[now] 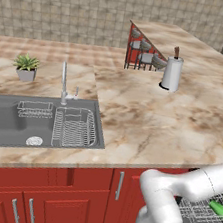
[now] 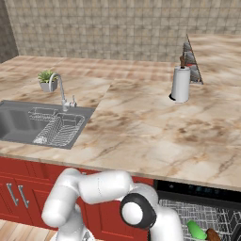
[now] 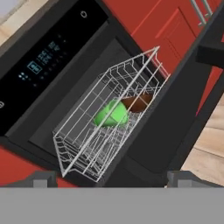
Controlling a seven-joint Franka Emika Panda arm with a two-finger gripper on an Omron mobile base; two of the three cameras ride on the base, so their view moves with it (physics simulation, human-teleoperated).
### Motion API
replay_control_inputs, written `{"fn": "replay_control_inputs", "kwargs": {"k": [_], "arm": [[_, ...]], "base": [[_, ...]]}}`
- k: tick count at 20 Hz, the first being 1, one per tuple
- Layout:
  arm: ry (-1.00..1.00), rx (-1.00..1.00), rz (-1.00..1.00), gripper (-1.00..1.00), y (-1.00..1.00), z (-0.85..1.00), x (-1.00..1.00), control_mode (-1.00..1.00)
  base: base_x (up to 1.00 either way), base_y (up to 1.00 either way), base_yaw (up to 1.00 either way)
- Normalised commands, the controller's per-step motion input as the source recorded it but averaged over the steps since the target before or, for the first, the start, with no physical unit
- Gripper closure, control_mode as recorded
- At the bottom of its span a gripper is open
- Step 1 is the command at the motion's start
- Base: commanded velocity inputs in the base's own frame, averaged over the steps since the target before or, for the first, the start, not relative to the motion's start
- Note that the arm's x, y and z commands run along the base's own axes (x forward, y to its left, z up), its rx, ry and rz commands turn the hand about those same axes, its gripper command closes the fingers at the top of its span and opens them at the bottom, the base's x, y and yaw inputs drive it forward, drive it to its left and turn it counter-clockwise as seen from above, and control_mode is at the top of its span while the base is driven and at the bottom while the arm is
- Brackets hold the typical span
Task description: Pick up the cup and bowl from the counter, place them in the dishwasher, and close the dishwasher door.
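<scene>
Simulated kitchen with a tiled back wall. A marble bench (image 1: pixel 148 119) spans the scene over red cabinet fronts (image 1: pixel 44 199) with steel bar handles.

The dishwasher (image 3: pixel 57 65) sits under the bench edge at the robot's right, its black control strip facing outward. The dishwasher door (image 3: pixel 175 113) is dropped open, and the pale wire rack (image 3: pixel 109 118) is pulled out over it; in the hand view the rack's long axis runs from lower left to upper right. Inside the rack lie a green item (image 3: pixel 111 113) and a brown item (image 3: pixel 138 103), touching or nearly so; which is the cup and which the bowl cannot be told. The same two items appear at the rack (image 2: pixel 207 216) in the right base view, green (image 2: pixel 196 229) beside brown (image 2: pixel 212 234).

A steel sink (image 1: pixel 11 119) set in the bench holds a wire basket (image 1: pixel 75 127) beside the tap (image 1: pixel 64 84). A paper towel roll (image 1: pixel 171 73) stands upright near the far corner; a small potted plant (image 1: pixel 26 66) stands behind the sink.

The end effector (image 3: pixel 111 178) hangs above the rack, tips well apart at the lower edge, holding and touching nothing.
</scene>
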Motion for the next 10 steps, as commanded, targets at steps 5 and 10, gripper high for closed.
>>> {"fn": "replay_control_inputs", "kwargs": {"k": [5,10], "arm": [[0.00,-0.04,0.00,-1.00,0.00,-0.48,0.20,-1.00],[-0.01,-0.07,0.00,-1.00,0.00,-0.54,0.09,-1.00]], "base": [[0.00,0.00,0.00],[0.00,0.00,0.00]]}}
